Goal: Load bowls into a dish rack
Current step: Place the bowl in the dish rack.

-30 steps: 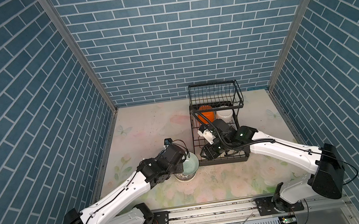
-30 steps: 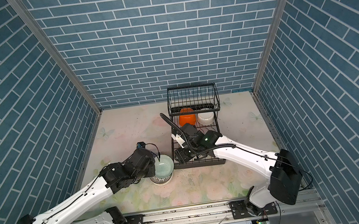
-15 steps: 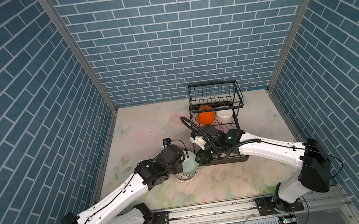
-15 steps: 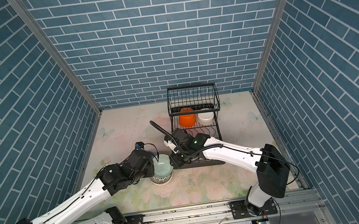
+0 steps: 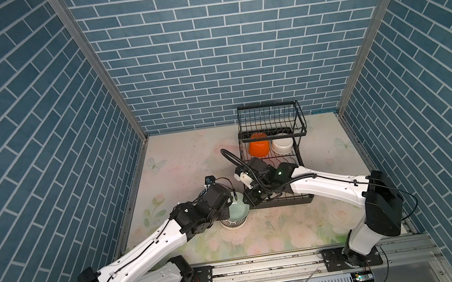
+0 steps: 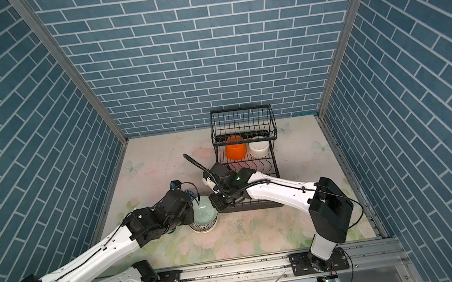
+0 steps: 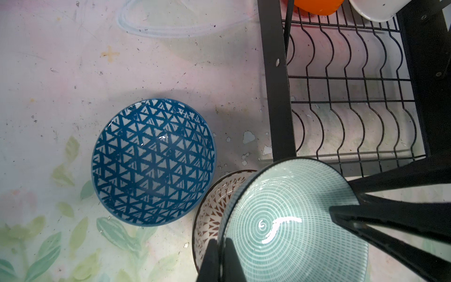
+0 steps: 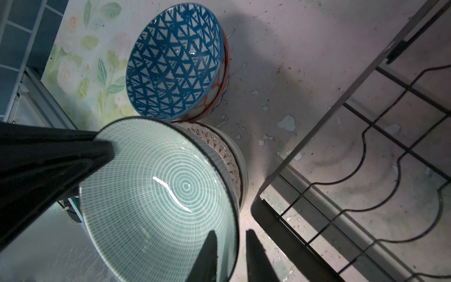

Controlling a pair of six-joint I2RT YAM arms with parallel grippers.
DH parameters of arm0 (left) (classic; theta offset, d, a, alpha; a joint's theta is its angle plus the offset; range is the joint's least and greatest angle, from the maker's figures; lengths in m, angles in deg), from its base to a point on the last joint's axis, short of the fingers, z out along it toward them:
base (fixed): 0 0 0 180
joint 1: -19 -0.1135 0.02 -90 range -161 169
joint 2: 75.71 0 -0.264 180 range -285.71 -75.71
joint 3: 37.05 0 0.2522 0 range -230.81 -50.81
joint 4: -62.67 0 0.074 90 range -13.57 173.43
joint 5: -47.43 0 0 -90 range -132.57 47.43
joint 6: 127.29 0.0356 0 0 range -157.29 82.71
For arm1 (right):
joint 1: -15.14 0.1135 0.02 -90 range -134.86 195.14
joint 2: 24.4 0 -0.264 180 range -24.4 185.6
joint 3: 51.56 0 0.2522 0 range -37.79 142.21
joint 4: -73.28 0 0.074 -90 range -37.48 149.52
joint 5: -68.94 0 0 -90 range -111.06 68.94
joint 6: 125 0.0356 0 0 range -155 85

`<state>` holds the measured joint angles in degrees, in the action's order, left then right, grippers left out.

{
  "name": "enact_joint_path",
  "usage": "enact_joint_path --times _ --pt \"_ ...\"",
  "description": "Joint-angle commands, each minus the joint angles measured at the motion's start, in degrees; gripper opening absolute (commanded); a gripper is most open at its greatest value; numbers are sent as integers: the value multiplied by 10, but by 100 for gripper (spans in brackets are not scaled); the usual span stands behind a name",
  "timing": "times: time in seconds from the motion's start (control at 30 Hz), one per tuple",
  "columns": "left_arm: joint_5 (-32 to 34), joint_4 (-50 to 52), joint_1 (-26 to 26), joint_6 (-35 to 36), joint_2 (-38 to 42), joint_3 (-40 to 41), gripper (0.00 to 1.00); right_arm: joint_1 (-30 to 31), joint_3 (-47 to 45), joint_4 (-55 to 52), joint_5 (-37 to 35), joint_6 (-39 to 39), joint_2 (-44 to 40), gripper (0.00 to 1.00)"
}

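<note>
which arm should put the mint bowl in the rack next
Right, probably. The right gripper straddles the mint bowl rim beside the dish rack; the left gripper grips the opposite rim, farther from it.

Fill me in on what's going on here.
The left hand pinches the rim of a mint green bowl, holding it tilted over a brown-patterned bowl on the table. The right hand straddles another part of its rim, one finger inside, one outside, not yet clamped. A blue triangle-patterned bowl waits beside them. An orange bowl and a white bowl already sit in the dish rack.
</note>
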<state>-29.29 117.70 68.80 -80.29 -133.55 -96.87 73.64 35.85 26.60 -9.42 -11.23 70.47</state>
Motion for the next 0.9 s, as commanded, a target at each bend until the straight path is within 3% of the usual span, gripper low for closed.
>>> enact_joint_path --times 0.0,0.27,0.37,0.67,0.8,0.87 --pt "12 -23 2 -6 14 5 0 4 33 2 1 15 9 21" --pt "13 -27 2 -8 17 12 0 6 40 2 -2 16 21 12" --pt "12 -28 2 -7 18 13 0 7 42 4 -6 17 23 0" --pt "18 -21 2 -7 20 9 1 11 49 3 -17 14 17 0" --pt "23 -17 2 -8 24 5 18 11 51 6 -25 14 8 0" --pt "23 -16 2 -8 26 3 22 11 48 8 -32 14 -1 0"
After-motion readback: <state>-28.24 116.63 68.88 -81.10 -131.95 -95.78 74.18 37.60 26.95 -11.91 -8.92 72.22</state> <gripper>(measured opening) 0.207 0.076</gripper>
